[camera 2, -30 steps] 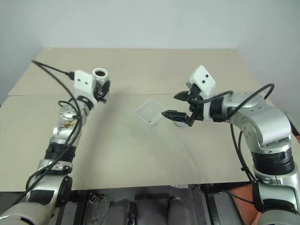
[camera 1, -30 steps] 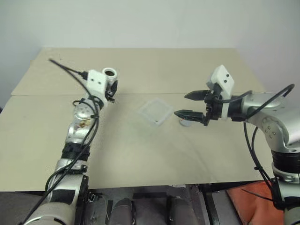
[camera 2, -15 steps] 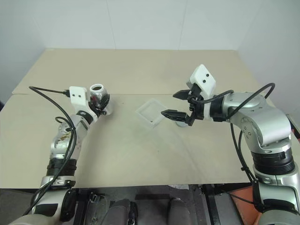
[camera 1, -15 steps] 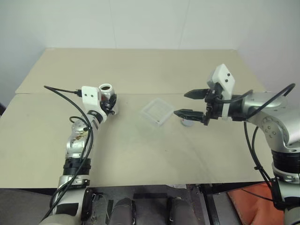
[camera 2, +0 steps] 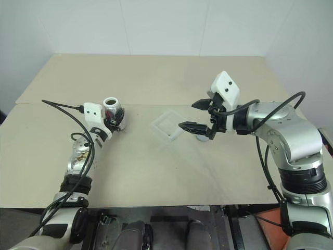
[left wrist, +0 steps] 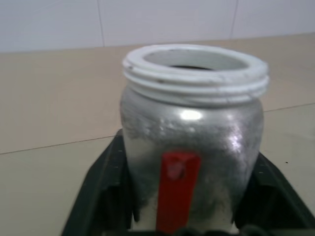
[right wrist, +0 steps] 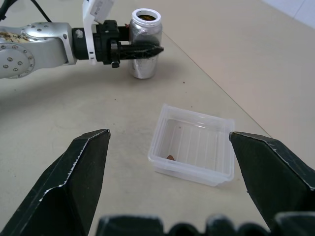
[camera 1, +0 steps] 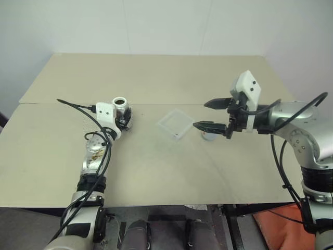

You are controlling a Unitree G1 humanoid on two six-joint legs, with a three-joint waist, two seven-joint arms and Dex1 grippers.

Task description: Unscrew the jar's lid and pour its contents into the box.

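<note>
The jar (camera 1: 120, 105) stands upright and lidless on the table at the left, silvery with a vertical red stripe (left wrist: 177, 189). My left gripper (camera 1: 126, 117) is shut on it, a black finger (left wrist: 101, 189) lying against each side. Yellowish-brown contents (right wrist: 145, 17) show in its mouth. The clear box (camera 1: 176, 123) sits at the table's middle, with a small brown bit (right wrist: 170, 157) inside. My right gripper (camera 1: 200, 115) hovers open just right of the box, holding nothing. The grey lid (camera 1: 207, 136) lies on the table beneath its lower finger.
The tan table (camera 1: 156, 172) has a seam running across it behind the jar and box. A black cable (camera 1: 75, 104) loops off my left wrist over the table's left part. The front edge runs close below my arms.
My left arm has come down with the jar, from held up in the air to standing on the table. The right arm, box and lid have stayed put.
</note>
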